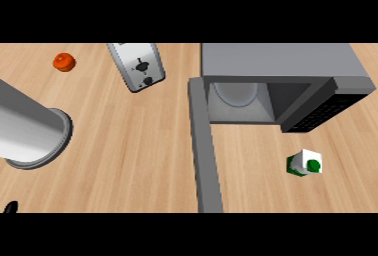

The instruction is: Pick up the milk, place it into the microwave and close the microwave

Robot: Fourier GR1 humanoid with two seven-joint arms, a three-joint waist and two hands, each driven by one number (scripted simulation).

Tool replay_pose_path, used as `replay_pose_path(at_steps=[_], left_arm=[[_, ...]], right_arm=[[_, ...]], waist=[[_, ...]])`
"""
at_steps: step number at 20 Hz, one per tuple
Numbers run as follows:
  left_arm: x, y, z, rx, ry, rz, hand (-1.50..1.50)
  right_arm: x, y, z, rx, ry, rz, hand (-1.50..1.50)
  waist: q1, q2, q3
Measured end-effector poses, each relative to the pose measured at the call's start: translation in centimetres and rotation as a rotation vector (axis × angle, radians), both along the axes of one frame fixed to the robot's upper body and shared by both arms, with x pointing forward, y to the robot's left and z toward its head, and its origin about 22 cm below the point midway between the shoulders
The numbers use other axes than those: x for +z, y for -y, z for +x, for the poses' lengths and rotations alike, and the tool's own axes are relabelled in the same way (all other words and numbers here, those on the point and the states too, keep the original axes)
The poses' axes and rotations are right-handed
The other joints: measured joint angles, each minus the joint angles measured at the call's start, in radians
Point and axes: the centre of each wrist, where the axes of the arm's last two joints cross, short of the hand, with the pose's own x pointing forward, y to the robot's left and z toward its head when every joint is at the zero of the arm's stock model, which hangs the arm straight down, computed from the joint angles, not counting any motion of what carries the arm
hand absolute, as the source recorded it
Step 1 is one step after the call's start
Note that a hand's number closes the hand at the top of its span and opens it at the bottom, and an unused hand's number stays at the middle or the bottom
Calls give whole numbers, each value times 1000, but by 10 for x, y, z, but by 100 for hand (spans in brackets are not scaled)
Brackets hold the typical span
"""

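Milk sits on the wooden counter at about four o'clock from the middle of the head view. It is a small white carton with green on its sides and a dark green round mark on the face turned upward. Nothing touches it, and it lies well apart from any hand. The microwave is at one o'clock, its grey top filling the upper right. Its cavity gapes open toward the viewer, with a pale round plate on the floor inside. The dark control panel runs along the right of the opening, and the carton lies near it, at six o'clock from the panel. The door is swung fully out, a long grey bar running toward six o'clock, with the carton to its right.

At eleven o'clock lies a silver toaster, slightly tilted, and farther toward ten a red round thing. A big grey cylinder stands at nine o'clock.

Only a black sliver of the left hand shows at seven o'clock, at the lower edge — whether it is spread or closed, I cannot tell.
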Motion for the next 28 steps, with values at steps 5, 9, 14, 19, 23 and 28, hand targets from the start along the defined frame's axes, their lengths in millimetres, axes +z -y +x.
replay_pose_path(at_steps=[5, 9, 14, 19, 23, 28], left_arm=[[-4, -11, -16, 3, -3, 4, -150], [-9, -14, -30, 1, -6, 7, -150], [-15, -19, -41, 7, -8, 6, -150], [-17, -27, -53, 10, -1, 7, -150], [-18, -29, -56, 8, 0, 1, -150], [-21, -35, -64, 11, 2, 7, -150]], right_arm=[[-21, 0, 13, -27, -22, -14, -150], [-36, -2, 25, -43, -33, -40, -150], [-60, 2, 46, -57, -55, -77, -150], [-80, 10, 69, -84, -71, -111, -150], [-98, 16, 85, -121, -81, -132, -150], [-120, 30, 99, -171, -110, -157, -150]], waist=[[4, 0, 0], [7, 0, 0], [8, 1, 1], [10, 2, 1], [7, 3, 1], [9, 3, 1]])
